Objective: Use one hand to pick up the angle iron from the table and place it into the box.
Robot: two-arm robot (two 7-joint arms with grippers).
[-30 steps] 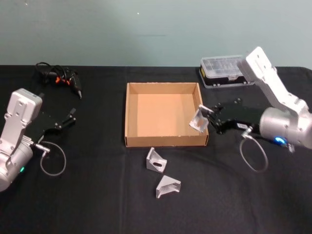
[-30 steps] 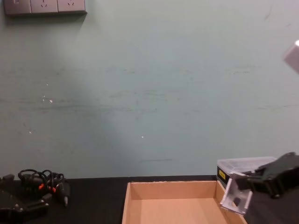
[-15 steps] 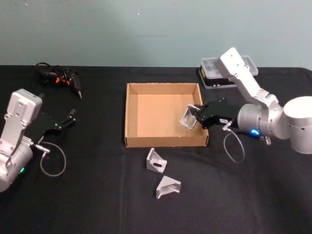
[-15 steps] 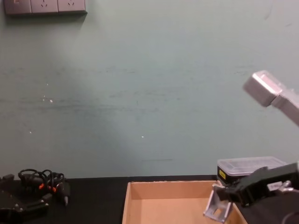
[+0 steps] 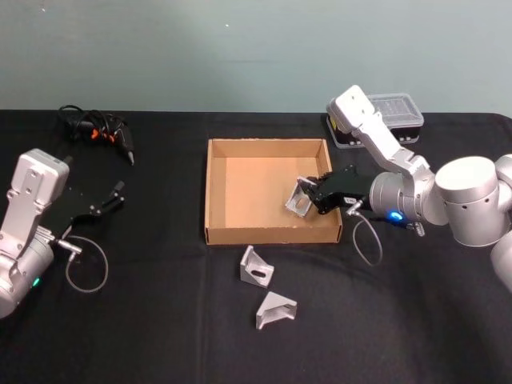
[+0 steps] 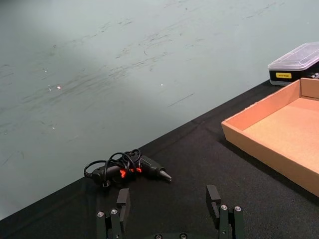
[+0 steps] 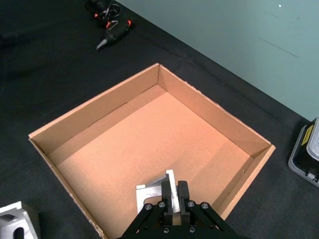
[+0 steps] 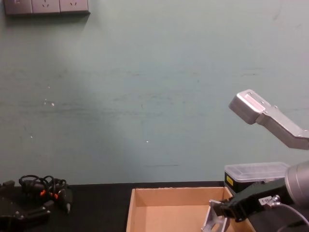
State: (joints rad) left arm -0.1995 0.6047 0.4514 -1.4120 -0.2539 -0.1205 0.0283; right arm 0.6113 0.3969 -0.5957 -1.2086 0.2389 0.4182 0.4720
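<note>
**A:** Right end effector clamped on the iron, hanging over the box's right side, further in than a second ago.

**B:** Yep, slid left. Left end effector parked, spread open, over the worktop.

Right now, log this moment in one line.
right claw: shut on angle iron, over box | left claw: open, parked | two angle irons on table

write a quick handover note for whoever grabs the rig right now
Right gripper: shut on the angle iron, holding it over the box floor near its right wall, not released.
Left gripper: open, idle at the left of the table.
Done: pick-up and carry.
Left: lower, open, withdraw.
Loose angle irons lie on the table before the box.
</note>
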